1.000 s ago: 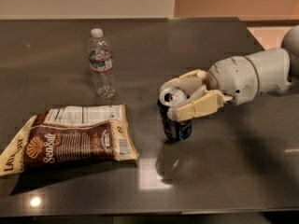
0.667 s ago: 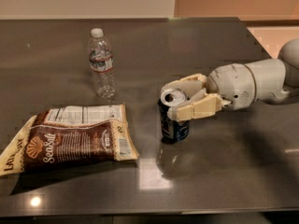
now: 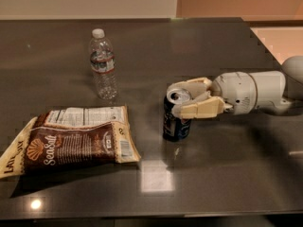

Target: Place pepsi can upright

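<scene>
The pepsi can (image 3: 174, 126), dark blue with a silver top, stands upright on the dark table (image 3: 227, 174), right of centre. My gripper (image 3: 174, 101) reaches in from the right at the height of the can's top. Its tan fingers (image 3: 201, 109) sit on either side of the can's upper part, one behind it and one in front, opening around it. The white arm (image 3: 251, 92) stretches off to the right edge.
A clear plastic water bottle (image 3: 103, 65) stands upright at the back left of the can. A brown sea salt chip bag (image 3: 71, 138) lies flat at the front left. The table's right edge runs near the arm.
The arm has lowered slightly on the right. The can stays upright in the same spot with the fingers still around its top.
</scene>
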### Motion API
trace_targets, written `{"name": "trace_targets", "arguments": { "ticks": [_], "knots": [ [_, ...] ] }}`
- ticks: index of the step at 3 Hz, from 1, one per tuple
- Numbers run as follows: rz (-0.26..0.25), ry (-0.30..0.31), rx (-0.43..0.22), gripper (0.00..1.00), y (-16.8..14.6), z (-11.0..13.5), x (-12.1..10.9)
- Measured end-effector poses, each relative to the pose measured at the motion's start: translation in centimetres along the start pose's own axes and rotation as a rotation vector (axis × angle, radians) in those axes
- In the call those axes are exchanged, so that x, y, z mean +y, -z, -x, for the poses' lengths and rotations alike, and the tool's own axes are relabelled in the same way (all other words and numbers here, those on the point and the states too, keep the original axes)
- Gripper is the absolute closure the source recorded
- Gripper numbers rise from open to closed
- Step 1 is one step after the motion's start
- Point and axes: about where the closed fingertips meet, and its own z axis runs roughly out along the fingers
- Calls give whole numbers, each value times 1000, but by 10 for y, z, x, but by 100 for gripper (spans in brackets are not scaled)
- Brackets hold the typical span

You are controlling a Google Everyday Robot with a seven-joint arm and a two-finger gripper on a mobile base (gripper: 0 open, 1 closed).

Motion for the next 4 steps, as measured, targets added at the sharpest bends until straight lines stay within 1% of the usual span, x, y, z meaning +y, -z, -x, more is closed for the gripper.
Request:
{"name": "trace_targets", "arguments": {
  "ticks": [2,3,4],
  "knots": [
    [8,5,4,12,-5,2,1],
    [12,6,4,0,-7,3,2],
    [12,6,5,0,-7,3,2]
  ]
}}
